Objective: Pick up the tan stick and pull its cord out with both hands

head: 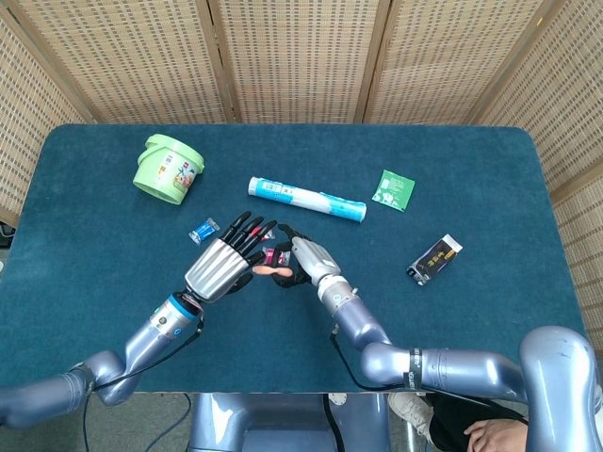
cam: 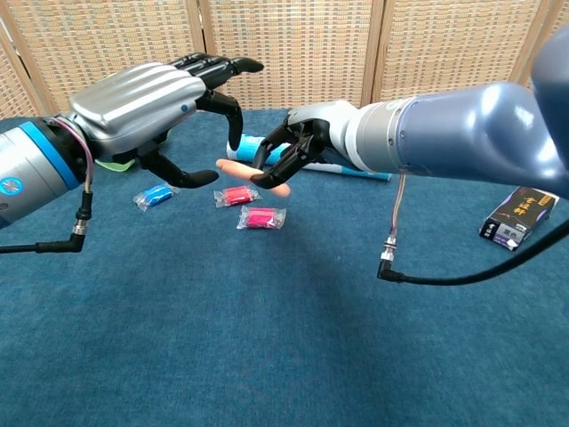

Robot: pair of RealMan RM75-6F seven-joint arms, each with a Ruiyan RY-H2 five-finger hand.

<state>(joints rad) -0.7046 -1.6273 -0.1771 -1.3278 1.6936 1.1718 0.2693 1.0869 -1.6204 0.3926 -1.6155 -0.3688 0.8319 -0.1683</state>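
Observation:
The tan stick hangs above the table, gripped by my right hand near its middle, with both ends poking out. In the head view the tan stick shows between the two hands, and my right hand is on its right. My left hand hovers just left of the stick's free end with fingers spread and thumb below, holding nothing. In the head view my left hand nearly touches the stick. A cord is visible at each wrist.
Two red packets and a blue packet lie on the blue cloth below the hands. A white-and-blue tube lies behind; a green bucket stands at back left. A green sachet and a black box lie to the right.

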